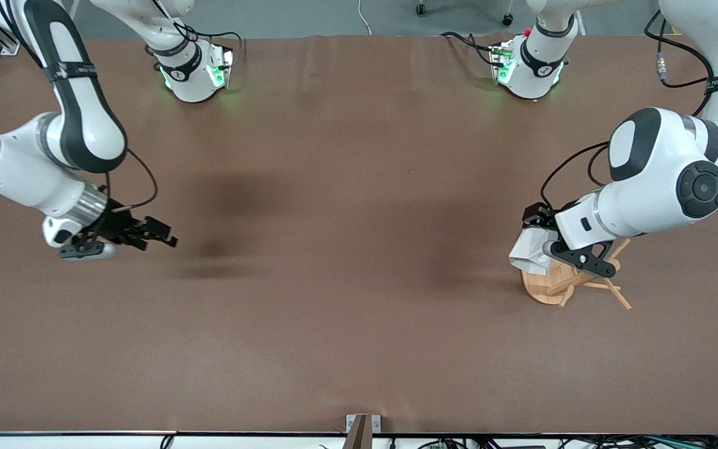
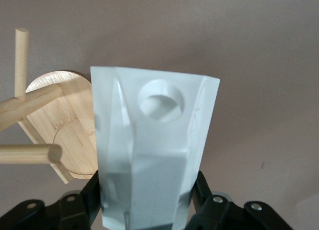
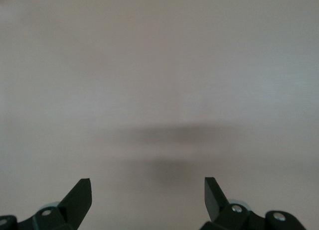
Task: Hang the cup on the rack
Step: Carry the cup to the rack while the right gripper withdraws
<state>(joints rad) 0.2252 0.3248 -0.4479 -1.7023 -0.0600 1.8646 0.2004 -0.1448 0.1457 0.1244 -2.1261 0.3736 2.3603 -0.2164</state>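
While the right arm moved near its own end of the table, the left gripper (image 1: 536, 240) hung over the rack (image 1: 568, 284) with the cup (image 1: 528, 254) clamped between its fingers (image 2: 79, 210). Cup white and faceted; the round hole in its handle (image 2: 160, 100) faced the left wrist camera. It sat up in the air at the rim of the rack's oval base (image 2: 65, 135), on the side toward the right arm's end, not on any peg. Two pegs (image 2: 27, 153) showed close beside the cup in the left wrist view; whether cup and peg touched could not be told. Rack stood on the brown table (image 1: 346, 312) toward the left arm's end, post partly hidden under the arm. Right gripper (image 1: 147, 234) was well apart from the rack, over bare tabletop, fingers (image 3: 79, 197) spread wide, holding nothing.
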